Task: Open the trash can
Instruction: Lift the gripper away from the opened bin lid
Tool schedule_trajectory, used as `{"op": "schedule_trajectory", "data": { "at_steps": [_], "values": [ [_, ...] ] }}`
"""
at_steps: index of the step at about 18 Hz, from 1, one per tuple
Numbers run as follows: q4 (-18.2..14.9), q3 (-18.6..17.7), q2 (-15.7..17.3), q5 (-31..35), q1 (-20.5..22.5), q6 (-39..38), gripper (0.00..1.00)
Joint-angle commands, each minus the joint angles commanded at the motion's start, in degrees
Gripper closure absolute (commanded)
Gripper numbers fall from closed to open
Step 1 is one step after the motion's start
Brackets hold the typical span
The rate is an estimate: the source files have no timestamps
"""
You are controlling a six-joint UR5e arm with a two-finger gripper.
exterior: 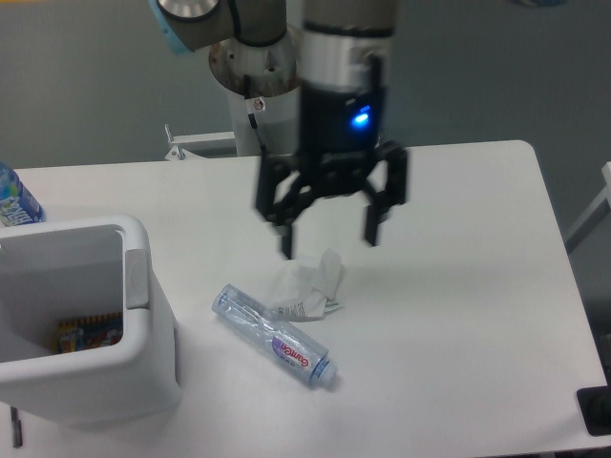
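The trash can (91, 367) sits at the left front corner of the white table (458, 286) — a large boxy white bin with rounded corners, cut off by the left edge of the frame. Its top stands open, so the inside shows: white walls and something yellow and dark lying at the bottom. A grey tab (137, 279) runs down its right side near the rim. To its right, apart from it, a clear plastic bottle (274, 336) lies on its side with a red-and-blue label, and just behind the bottle, touching or nearly so, is a crumpled piece of white paper (307, 284). A blue-labelled item (14, 198) shows at the far left edge behind the bin. Behind the table is a plain grey wall.

The gripper (326, 240) hangs above the paper, well to the right of the bin, pointing down at a clear slant from a wrist with a blue light lit — its dark fingers are spread wide apart and hold nothing.
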Motion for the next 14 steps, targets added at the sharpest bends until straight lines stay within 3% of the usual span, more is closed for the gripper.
{"op": "schedule_trajectory", "data": {
  "at_steps": [6, 10, 14],
  "values": [
    [-0.7, -3.0, 0.1, 2.4, 4.3, 14.8, 0.0],
    [-3.4, -4.9, 0.1, 13.6, 6.0, 30.2, 0.0],
    [-4.9, -5.5, 0.1, 15.0, 7.4, 35.1, 0.0]
  ]
}}
